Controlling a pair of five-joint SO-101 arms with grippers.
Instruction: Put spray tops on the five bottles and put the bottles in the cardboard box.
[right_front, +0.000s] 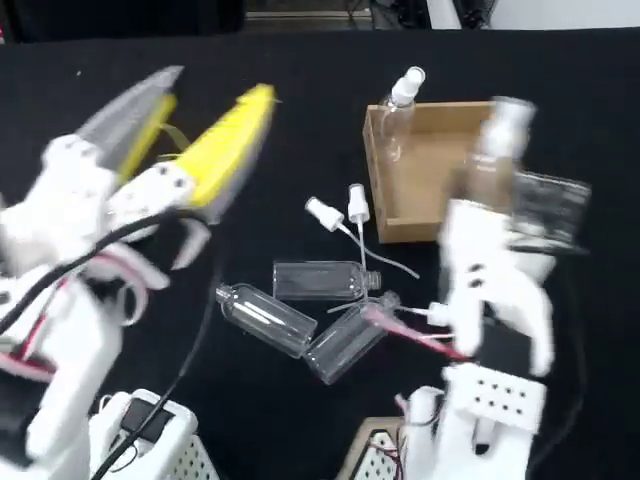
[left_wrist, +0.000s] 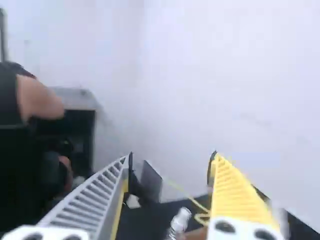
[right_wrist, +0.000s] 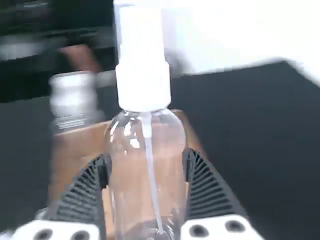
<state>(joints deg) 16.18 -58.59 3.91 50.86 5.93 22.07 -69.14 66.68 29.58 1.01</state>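
Note:
My right gripper (right_front: 488, 195) (right_wrist: 146, 167) is shut on a clear bottle (right_front: 497, 148) (right_wrist: 145, 145) with a white spray top, held upright over the cardboard box (right_front: 376, 175) (right_wrist: 75, 150). A second capped bottle (right_front: 399, 108) (right_wrist: 74, 102) stands in the box's far corner. Three uncapped bottles (right_front: 318, 280) (right_front: 264, 318) (right_front: 344, 346) lie together on the black table. Beside them are three loose spray tops (right_front: 325, 213) (right_front: 358, 204). My left gripper (right_front: 215, 88) (left_wrist: 171, 160) hangs open and raised at the table's left, holding nothing.
The black table (right_front: 250, 180) runs wide around the box. White arm bases (right_front: 150, 435) (right_front: 480, 420) stand at the near edge. A red-and-white cable (right_front: 410, 330) crosses near the lying bottles. A person's arm (left_wrist: 35, 100) shows in the room behind.

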